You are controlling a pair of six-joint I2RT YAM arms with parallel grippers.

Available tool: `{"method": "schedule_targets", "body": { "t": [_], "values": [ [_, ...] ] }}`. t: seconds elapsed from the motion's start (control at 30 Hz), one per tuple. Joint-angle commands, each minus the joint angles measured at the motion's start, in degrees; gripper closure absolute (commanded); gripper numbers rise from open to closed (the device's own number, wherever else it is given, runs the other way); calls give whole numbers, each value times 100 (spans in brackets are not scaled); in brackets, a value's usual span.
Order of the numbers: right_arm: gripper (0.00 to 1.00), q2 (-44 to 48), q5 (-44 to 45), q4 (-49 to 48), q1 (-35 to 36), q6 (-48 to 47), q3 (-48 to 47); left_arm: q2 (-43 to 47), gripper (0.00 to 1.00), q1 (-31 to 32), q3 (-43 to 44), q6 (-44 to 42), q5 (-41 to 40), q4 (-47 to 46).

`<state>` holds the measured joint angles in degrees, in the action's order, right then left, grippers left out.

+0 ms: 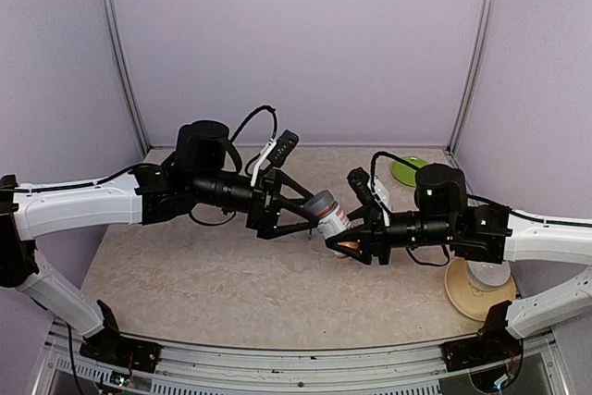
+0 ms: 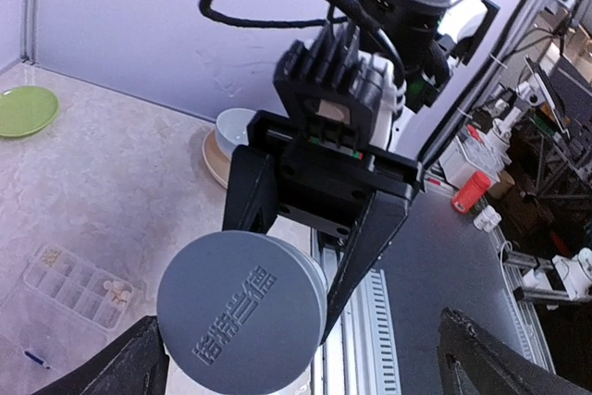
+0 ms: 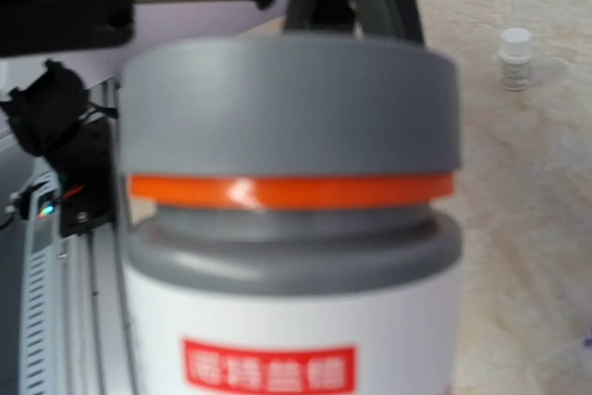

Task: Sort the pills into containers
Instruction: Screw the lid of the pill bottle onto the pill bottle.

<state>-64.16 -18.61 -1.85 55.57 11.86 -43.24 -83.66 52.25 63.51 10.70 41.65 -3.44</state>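
A white bottle (image 1: 330, 216) with a red label (image 3: 268, 367) and a grey cap (image 2: 242, 312) hangs in mid-air between the arms. My right gripper (image 1: 353, 245) is shut on the bottle's body, its black fingers (image 2: 370, 238) flanking it. An orange ring (image 3: 287, 191) shows under the cap. My left gripper (image 2: 298, 321) stands wide open around the cap, both fingers apart from it. On the table lie the containers, a clear pill box (image 2: 79, 286), and one dark blue pill (image 2: 35, 356) beside it.
A green plate (image 1: 407, 170) sits at the back right. A white bowl on a tan plate (image 1: 479, 286) stands under the right arm. A small white bottle (image 3: 515, 57) stands upright on the table.
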Motion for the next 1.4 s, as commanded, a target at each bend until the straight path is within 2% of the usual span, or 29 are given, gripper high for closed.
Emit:
{"method": "schedule_targets", "body": {
  "t": [0.0,0.17,0.6,1.37],
  "values": [
    [86,157,481,-269,-48,-82,14,289,1,-57,-162,748,-598,-715],
    [86,201,902,-357,-50,-168,0,295,1,-49,-225,1380,-1004,-1057],
    [87,11,1173,-630,-46,-471,-126,8,1,70,-66,1808,-1577,-936],
    [89,-752,1139,-657,-10,-575,-467,-49,1,172,-8,1845,-1260,-1168]
  ]
}}
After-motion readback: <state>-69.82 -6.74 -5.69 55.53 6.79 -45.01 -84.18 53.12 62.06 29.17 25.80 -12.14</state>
